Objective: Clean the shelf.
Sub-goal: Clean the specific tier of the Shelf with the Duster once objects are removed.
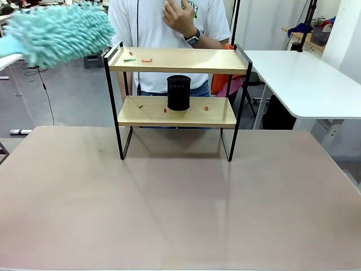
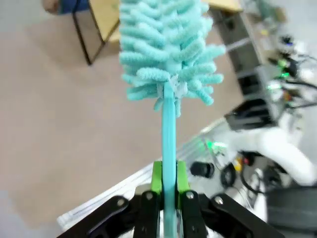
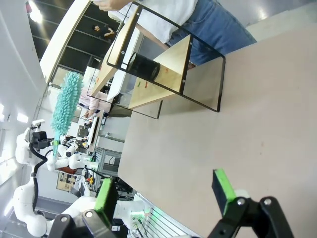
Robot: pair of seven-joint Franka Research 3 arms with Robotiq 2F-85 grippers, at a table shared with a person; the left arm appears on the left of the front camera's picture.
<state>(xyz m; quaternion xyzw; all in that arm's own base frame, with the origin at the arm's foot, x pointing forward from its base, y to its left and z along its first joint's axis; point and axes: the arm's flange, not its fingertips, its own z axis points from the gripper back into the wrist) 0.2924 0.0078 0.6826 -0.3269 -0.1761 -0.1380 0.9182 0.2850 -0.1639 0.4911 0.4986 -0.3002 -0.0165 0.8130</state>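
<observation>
at the far middle of the table (image 1: 180, 214) the shelf (image 1: 177, 60) stood square on its thin black legs, with the person (image 1: 152, 22) just behind it. a few red and green scraps (image 1: 146, 60) lay on both boards and a black cylinder (image 1: 179, 92) sat mid lower board. the left gripper (image 2: 169, 176) was clamped tight on the slim handle of the teal duster (image 2: 168, 49), pads flat on either side of it near its low end. the fluffy head was up in the air, just left of the top board and not touching it. the right gripper (image 3: 164, 191) hung over bare table on my side, fingers spread wide, holding nothing. my read: the shelf looked light and stiff, slim frame, so a hard sideways sweep could slide or tip it. if it needed steadying i'd take a front upright or the top rail, not a board edge. the duster head looked soft and near weightless and the handle thin, maybe a bit whippy, so light strokes. the cylinder looked easy to knock over, so i'd sweep around it.
</observation>
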